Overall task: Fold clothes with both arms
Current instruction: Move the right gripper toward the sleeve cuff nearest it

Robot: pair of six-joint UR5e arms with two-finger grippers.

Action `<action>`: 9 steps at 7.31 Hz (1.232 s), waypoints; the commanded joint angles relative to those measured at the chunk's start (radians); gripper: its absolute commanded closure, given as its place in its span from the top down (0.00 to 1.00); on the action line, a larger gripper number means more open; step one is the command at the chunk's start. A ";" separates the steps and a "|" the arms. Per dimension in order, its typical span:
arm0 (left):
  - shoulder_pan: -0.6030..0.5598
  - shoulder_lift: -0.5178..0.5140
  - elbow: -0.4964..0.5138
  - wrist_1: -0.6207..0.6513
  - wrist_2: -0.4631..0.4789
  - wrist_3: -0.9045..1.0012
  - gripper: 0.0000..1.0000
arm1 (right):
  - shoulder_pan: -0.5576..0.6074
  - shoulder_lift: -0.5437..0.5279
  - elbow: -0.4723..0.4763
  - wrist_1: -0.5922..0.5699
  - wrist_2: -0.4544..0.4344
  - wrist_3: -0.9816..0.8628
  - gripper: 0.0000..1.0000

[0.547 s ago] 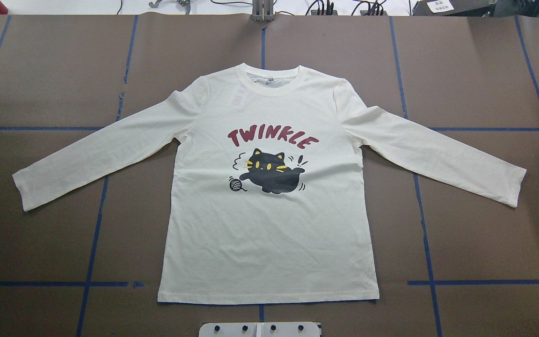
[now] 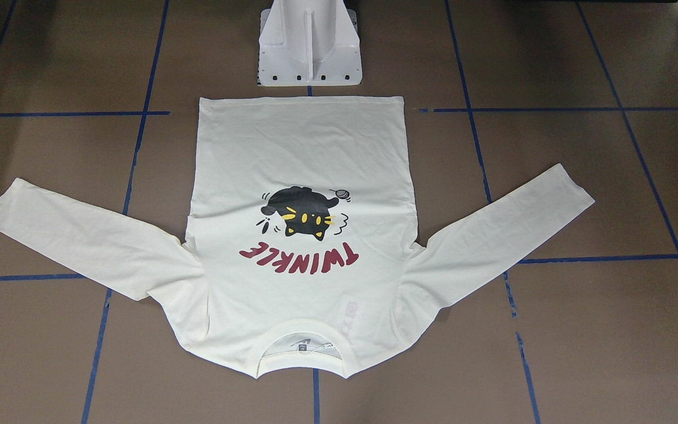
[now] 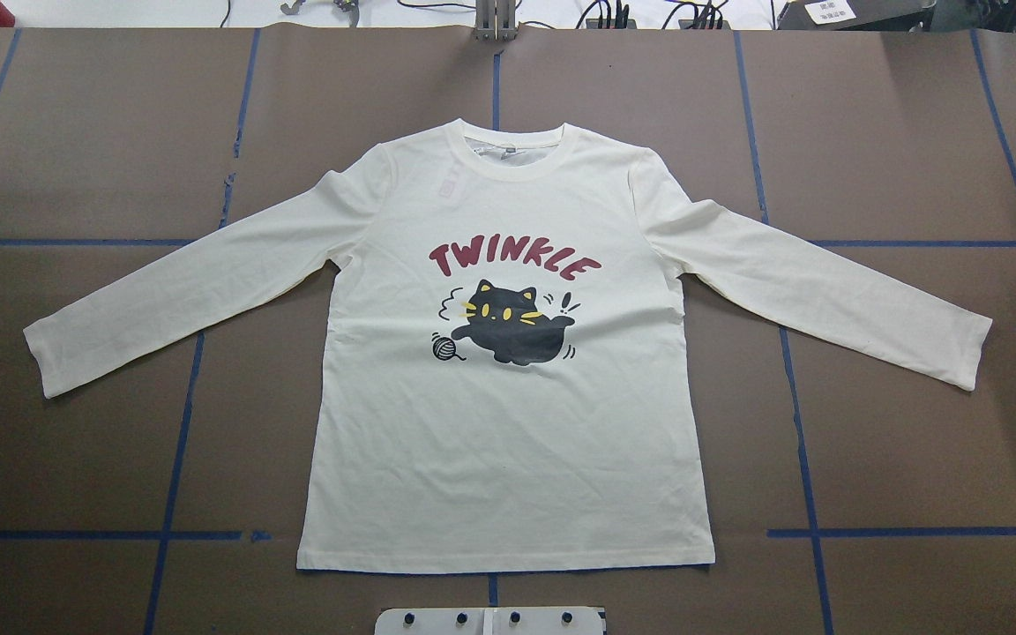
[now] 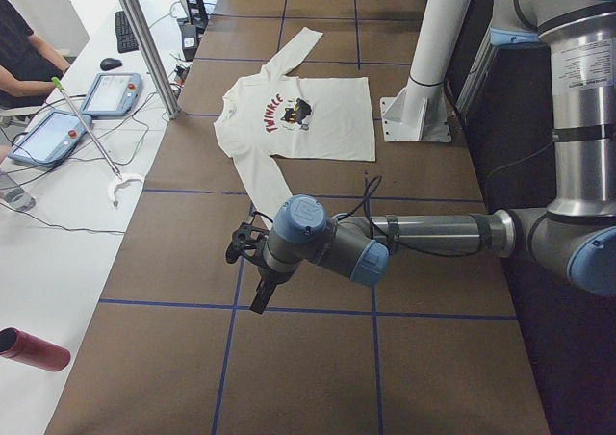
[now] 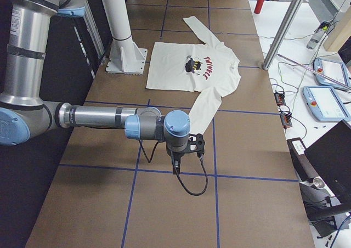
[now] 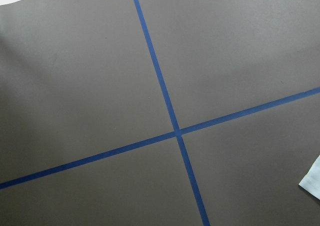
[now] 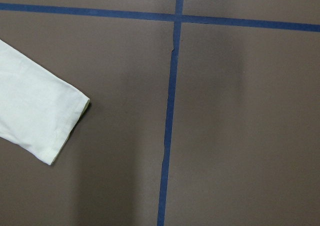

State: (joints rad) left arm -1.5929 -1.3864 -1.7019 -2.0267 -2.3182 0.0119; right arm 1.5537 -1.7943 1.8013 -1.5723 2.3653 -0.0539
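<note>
Well inside table (image 3: 76, 132) edges, flat T-shirt (image 3: 508, 459)

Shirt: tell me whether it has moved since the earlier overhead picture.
No. The shirt lies where it was: its hem still overlaps the same blue tape line.

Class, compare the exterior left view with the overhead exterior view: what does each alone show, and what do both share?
Only the exterior left view shows the left arm, its claw above the table, and a person. Only the overhead view shows the neck label clearly. Both show the T-shirt lying flat, print up, on the brown table with blue tape lines.
</note>
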 commanded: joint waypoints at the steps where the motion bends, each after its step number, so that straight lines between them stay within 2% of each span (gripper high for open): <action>1: 0.005 0.033 -0.018 -0.016 -0.012 -0.004 1.00 | -0.007 0.006 -0.020 0.052 0.015 0.000 1.00; 2: 0.004 0.037 -0.018 -0.038 -0.015 -0.007 1.00 | -0.027 0.012 -0.083 0.172 0.041 0.047 1.00; 4: 0.005 0.037 -0.012 -0.040 -0.013 -0.006 1.00 | -0.200 0.048 -0.237 0.547 0.034 0.421 1.00; 5: 0.005 0.037 -0.010 -0.040 -0.013 -0.006 1.00 | -0.263 0.056 -0.275 0.690 0.025 0.606 0.99; 6: 0.005 0.037 -0.008 -0.040 -0.013 -0.004 1.00 | -0.340 0.068 -0.284 0.760 -0.042 0.744 0.96; 7: 0.005 0.037 -0.008 -0.040 -0.013 -0.004 1.00 | -0.387 0.076 -0.298 0.771 -0.090 0.793 0.96; 9: 0.005 0.037 -0.007 -0.040 -0.013 -0.004 1.00 | -0.412 0.113 -0.345 0.772 -0.090 0.830 0.94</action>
State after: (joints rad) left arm -1.5877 -1.3499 -1.7100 -2.0662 -2.3317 0.0076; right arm 1.1611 -1.7003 1.4842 -0.8075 2.2832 0.7445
